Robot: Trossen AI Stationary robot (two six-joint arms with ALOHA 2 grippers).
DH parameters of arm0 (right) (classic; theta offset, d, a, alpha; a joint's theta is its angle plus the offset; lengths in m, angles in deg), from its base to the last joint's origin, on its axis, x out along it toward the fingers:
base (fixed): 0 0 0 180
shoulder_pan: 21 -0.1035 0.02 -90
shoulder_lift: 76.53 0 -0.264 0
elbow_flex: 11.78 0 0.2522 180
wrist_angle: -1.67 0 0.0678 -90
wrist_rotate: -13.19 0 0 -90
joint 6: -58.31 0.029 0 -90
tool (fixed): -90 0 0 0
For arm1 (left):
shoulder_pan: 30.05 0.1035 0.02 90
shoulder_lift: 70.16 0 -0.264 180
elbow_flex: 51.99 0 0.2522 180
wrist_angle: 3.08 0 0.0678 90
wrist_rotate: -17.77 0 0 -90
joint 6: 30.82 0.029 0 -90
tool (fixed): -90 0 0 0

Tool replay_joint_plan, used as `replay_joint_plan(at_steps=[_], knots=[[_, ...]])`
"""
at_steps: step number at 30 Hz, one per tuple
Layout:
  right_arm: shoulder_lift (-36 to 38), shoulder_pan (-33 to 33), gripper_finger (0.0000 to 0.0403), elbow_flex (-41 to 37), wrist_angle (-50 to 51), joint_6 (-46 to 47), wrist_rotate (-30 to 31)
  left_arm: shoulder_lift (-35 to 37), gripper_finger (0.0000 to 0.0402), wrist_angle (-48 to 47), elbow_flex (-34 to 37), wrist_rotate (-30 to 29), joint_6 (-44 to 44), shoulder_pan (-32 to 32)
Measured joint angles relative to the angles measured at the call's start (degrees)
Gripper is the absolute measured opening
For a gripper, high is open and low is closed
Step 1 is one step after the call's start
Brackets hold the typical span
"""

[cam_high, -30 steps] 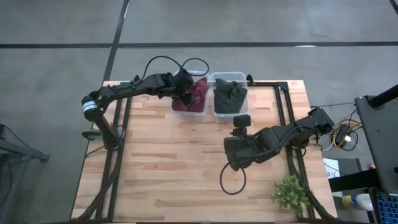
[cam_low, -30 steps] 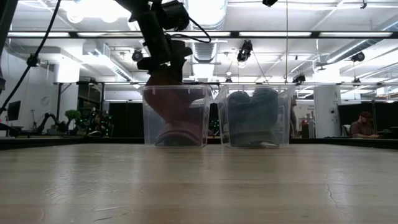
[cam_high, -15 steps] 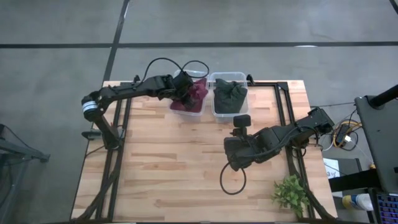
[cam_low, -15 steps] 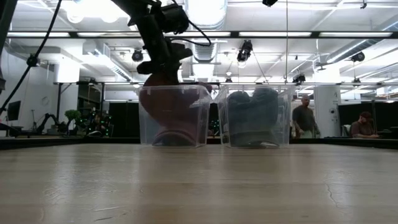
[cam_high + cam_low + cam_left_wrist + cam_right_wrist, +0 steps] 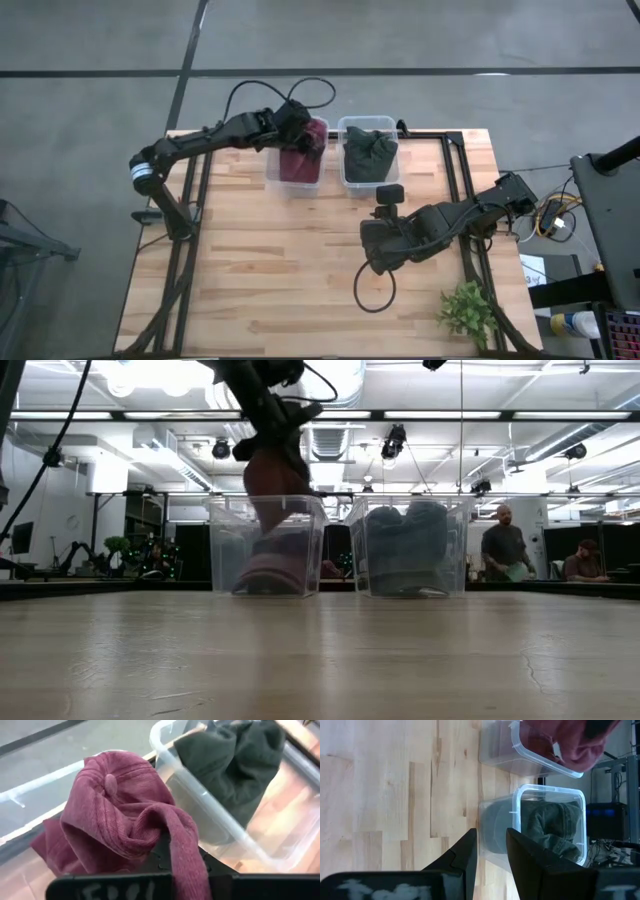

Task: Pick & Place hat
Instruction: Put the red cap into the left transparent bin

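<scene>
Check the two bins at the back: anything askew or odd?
The left bin sits skewed and out of line with the right bin. The left gripper, shut on the maroon hat, is above it. The green hat lies inside its bin.

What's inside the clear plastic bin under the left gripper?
Maroon corduroy hats; the left gripper is shut on the top one. The bin floor and hat count are covered.

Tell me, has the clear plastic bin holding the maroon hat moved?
Yes. The clear plastic bin slid left, away from the neighbouring bin with the dark green hat.
</scene>
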Motion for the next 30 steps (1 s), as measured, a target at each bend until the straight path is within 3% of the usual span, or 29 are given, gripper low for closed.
replay_joint_plan(at_steps=[7,16,21,30], knots=[[0.0,-0.02,0.01,0.0,0.0,0.33,-0.08,0.07,0.0001,-0.3,0.58,-0.44,-8.09,0.21],[0.0,-0.02,0.01,0.0,0.1,0.91,-1.4,0.0,0.0007,2.87,10.34,-1.64,-16.63,0.49],[0.0,-0.02,0.01,0.0,0.2,0.9,-1.55,0.0,0.0021,5.88,12.99,0.16,-17.29,0.5],[0.0,-0.02,0.01,0.0,0.17,1.03,-1.55,0.0,0.0025,5.82,11.59,0.39,-15.79,0.46]])
